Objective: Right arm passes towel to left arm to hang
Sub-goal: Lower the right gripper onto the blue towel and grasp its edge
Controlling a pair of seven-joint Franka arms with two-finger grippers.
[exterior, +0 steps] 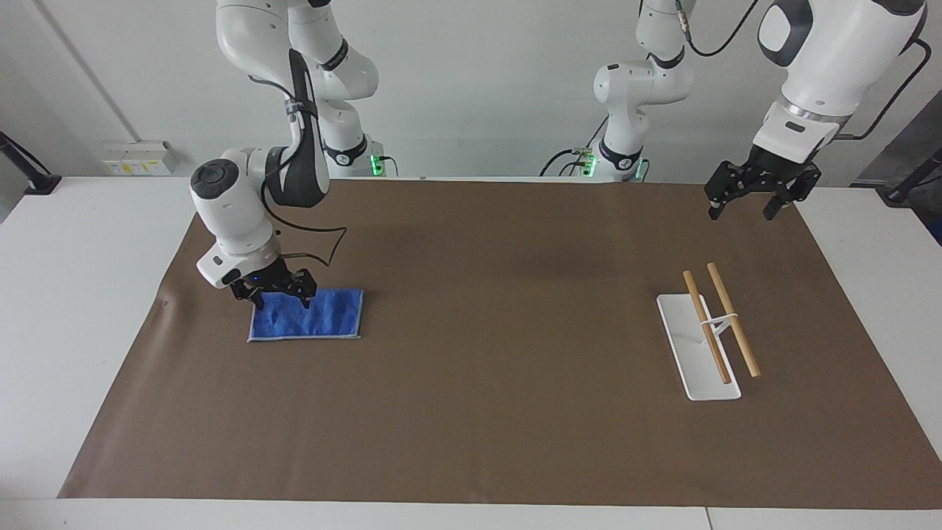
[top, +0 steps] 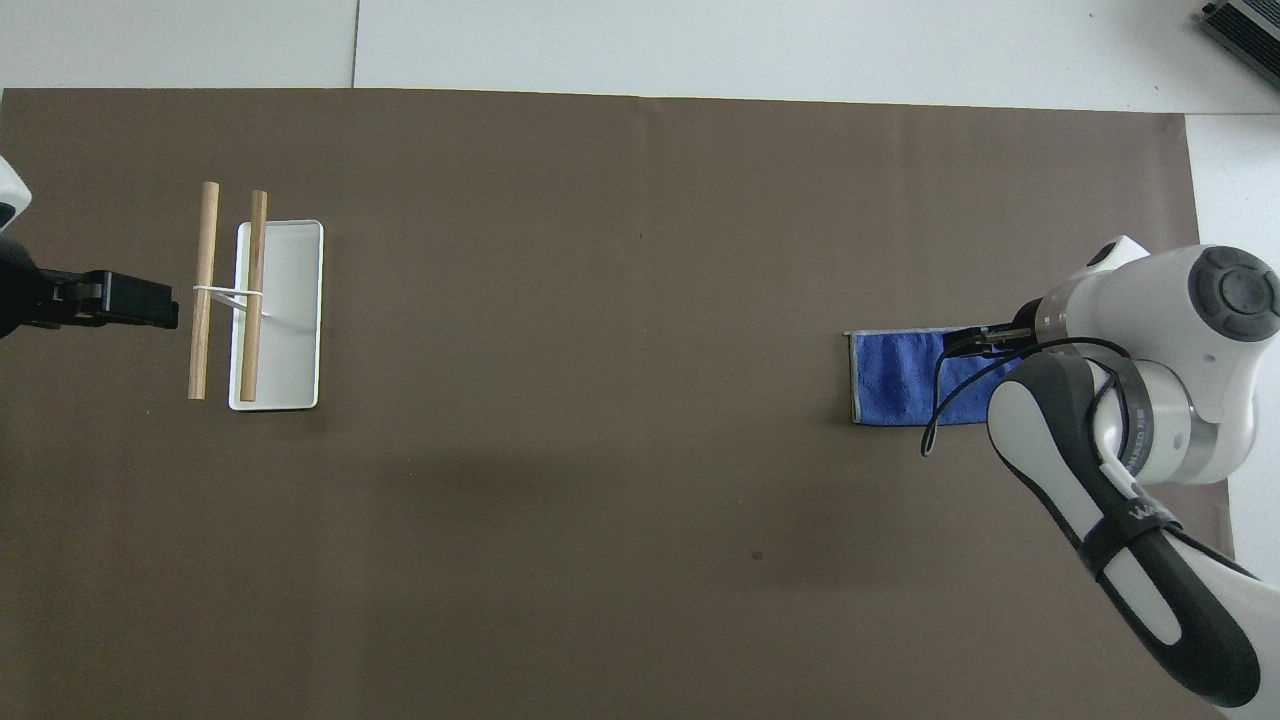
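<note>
- Bright, even, diffuse light falls from above, with no glare
- Shadows are soft: a broad faint dark patch lies on the brown mat [exterior: 471, 338], and short ones sit under the towel [exterior: 316, 318] and the rack [exterior: 699, 353]
- Both views are sharp, with no visible blur or edge distortion

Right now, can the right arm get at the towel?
Probably yes. The right gripper, jaws open, hangs over the towel, near the edge farthest from the robots, with nothing on or beside the cloth. Contact can't be confirmed. The left gripper waits.
</note>
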